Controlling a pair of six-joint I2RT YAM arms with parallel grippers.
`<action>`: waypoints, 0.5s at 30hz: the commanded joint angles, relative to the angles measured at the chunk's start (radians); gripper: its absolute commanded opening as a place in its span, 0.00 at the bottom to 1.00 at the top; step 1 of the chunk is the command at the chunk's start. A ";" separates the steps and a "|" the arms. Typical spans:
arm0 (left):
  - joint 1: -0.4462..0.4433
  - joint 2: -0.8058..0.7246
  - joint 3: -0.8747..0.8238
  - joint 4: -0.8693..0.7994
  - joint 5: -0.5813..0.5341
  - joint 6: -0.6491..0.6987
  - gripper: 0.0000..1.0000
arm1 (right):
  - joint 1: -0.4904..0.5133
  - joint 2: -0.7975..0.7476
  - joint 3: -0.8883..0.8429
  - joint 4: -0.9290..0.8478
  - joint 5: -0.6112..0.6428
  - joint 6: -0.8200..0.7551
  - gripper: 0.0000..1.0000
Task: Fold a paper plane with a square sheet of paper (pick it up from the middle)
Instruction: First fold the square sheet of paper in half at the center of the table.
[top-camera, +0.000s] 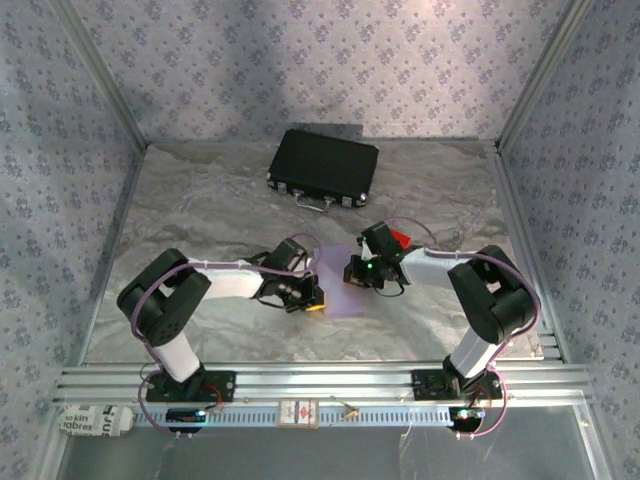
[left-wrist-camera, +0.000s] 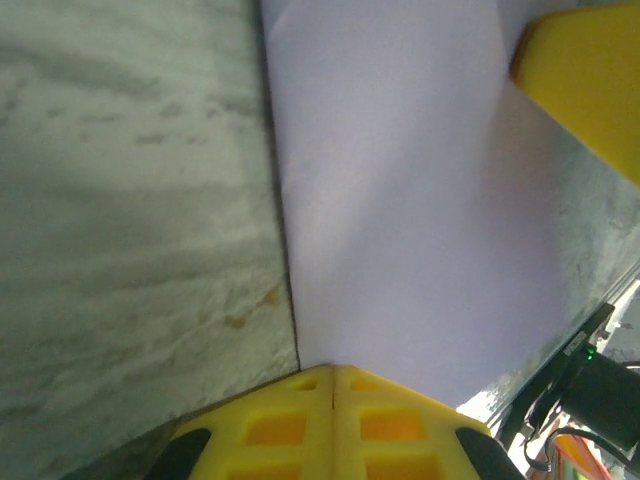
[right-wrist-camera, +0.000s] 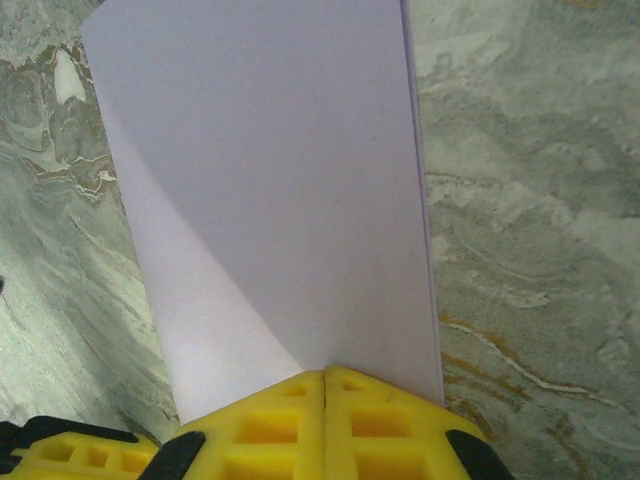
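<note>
— Hands, both of them: left hand (left-wrist-camera: 333, 375) and right hand (right-wrist-camera: 325, 378) each pinched shut on the square sheet of paper (right-wrist-camera: 270, 180), at opposite edges.
— Flimsy stuff. It'll sag and crease easily.
— Hold near the edges, I'd say. Black case (top-camera: 323, 166) lies beyond.

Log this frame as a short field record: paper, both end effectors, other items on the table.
paper: pale lilac sheet between the two arms; a doubled edge suggests one fold; no dart shape yet
left end effector: fingers shut at one edge of the paper, apparently pinching it
right end effector: fingers shut at the opposite side, apparently pinching it
black case: closed, at the far side of the table, apart from the paper
red block: just behind the right wrist, partly hidden
</note>
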 joint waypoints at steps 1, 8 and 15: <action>-0.024 -0.051 0.025 -0.038 -0.038 -0.010 0.00 | 0.002 0.020 -0.024 -0.096 0.051 0.007 0.01; -0.035 -0.053 0.014 0.082 -0.019 -0.086 0.00 | 0.003 0.015 -0.030 -0.095 0.054 0.011 0.01; -0.039 0.006 -0.008 0.094 0.053 -0.079 0.00 | 0.007 0.014 -0.035 -0.095 0.057 0.011 0.01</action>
